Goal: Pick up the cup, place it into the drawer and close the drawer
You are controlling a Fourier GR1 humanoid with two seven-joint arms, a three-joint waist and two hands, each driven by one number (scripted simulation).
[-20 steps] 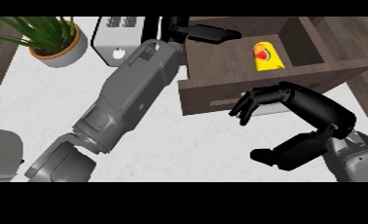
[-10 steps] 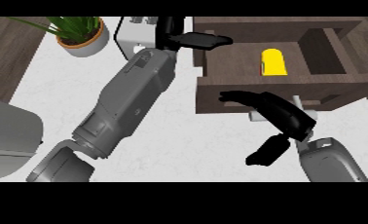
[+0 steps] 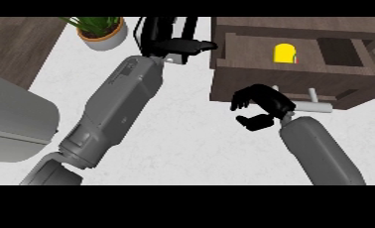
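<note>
The yellow cup [image 3: 284, 52] stands inside the open dark wooden drawer [image 3: 278, 81] at the upper right. No hand touches it. My right hand [image 3: 262, 104] is at the drawer's front panel, in front of the left part of the pale handle [image 3: 316, 105], with fingers loosely bent, thumb apart and nothing held. My left hand [image 3: 179, 46] reaches across the top middle with its fingers stretched towards the drawer's left rear corner, open and holding nothing.
A potted plant [image 3: 102, 31] stands at the back left. A white appliance [image 3: 157, 28] sits behind my left hand. A grey rounded object [image 3: 22, 123] fills the left edge. White counter lies between my two forearms.
My right hand has stayed near the drawer's front panel. The cup has stayed in the drawer and my left hand has drawn away to the left.
</note>
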